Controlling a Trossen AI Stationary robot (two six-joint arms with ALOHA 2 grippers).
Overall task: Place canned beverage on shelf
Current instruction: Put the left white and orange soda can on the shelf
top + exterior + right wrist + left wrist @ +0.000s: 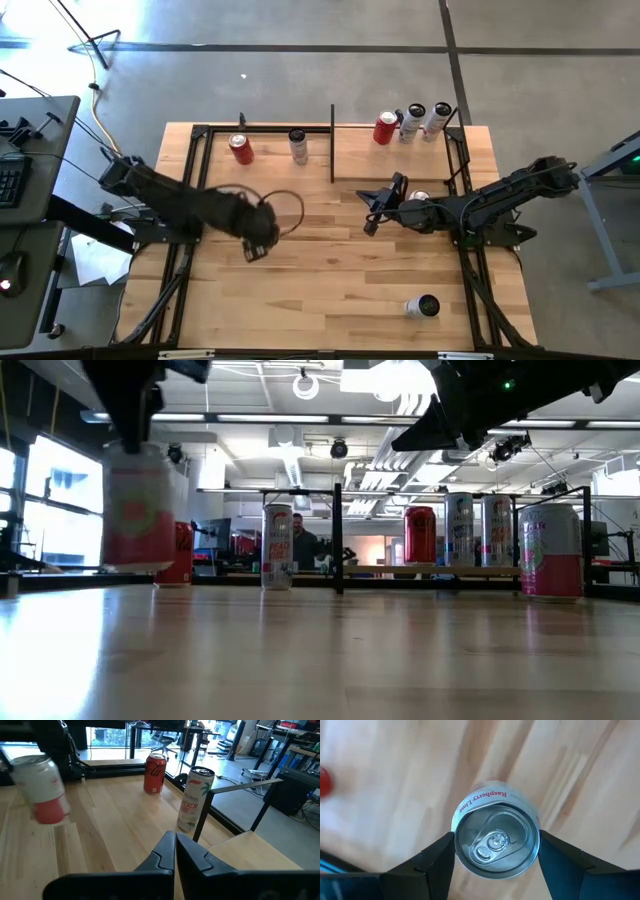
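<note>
Left gripper [496, 847] clamps the Raspberry Lime can [496, 836] by its sides, upright, held above the bench [330, 270] left of centre. Right gripper [175, 851] hovers closed near mid-bench. Shelf [395, 160] lies along the far edge, right half

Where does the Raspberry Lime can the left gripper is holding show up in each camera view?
High view: Raspberry Lime can hidden under the left gripper, left of centre.
Low view: far left, lifted off the table.
Left wrist view: centre, between the fingers.
Right wrist view: upper left.
Shared landmark: the red cola can.
</note>
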